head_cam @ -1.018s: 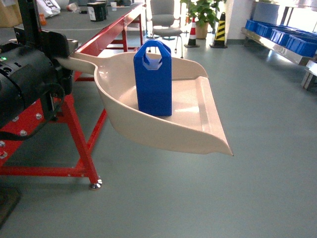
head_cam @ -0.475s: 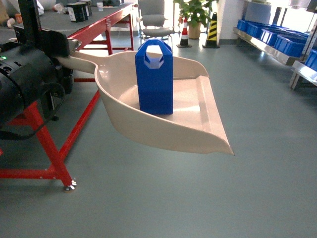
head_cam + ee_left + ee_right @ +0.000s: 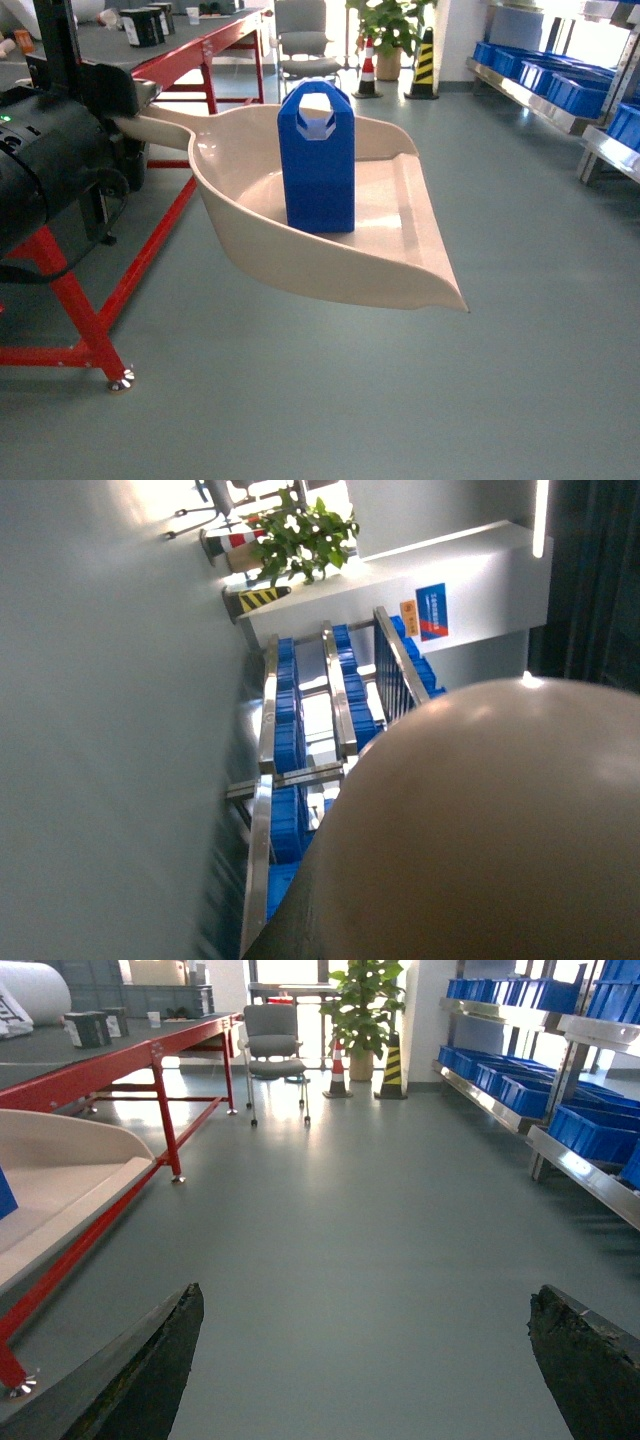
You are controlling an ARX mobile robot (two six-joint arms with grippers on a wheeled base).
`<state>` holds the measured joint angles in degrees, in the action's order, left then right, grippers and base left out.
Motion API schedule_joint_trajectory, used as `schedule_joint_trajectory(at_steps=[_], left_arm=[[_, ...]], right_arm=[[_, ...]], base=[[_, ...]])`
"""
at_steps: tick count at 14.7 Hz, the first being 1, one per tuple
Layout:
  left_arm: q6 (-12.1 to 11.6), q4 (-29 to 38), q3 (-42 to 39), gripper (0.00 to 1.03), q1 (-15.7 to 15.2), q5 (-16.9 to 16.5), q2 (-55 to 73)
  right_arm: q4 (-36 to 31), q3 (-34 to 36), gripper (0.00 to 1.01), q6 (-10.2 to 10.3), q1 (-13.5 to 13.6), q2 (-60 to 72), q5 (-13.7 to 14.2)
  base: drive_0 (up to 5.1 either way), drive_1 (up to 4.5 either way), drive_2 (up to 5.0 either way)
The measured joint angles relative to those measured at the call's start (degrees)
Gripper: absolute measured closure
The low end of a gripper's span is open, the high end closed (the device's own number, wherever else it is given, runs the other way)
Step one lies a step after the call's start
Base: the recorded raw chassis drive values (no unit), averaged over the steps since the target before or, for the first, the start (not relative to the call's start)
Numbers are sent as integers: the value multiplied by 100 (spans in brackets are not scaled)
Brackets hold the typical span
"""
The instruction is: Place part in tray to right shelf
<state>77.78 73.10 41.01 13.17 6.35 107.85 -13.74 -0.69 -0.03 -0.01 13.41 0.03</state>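
My left end effector (image 3: 125, 120) grips the tray (image 3: 400, 270) by its handle. The part (image 3: 318, 160) stands upright inside the tray. My right end effector (image 3: 365, 1355) is wide open, holding nothing.

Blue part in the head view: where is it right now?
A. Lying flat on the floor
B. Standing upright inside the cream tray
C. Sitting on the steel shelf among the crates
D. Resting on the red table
B: the blue part stands upright on the floor of the cream tray, which is carried above the floor by its handle on the left arm's side, well short of the steel shelf.
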Motion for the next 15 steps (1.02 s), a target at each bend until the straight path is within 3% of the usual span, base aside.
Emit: schedule_joint_trajectory(at_steps=[14, 15], left_arm=[[0, 13, 0, 91, -11, 15, 0], [4, 42, 0, 91, -9, 4, 0]], right_arm=[[-2, 0, 3, 0, 0, -2, -4], [7, 0, 3, 0, 0, 0, -4]], base=[[492, -108, -344], [0, 433, -434]])
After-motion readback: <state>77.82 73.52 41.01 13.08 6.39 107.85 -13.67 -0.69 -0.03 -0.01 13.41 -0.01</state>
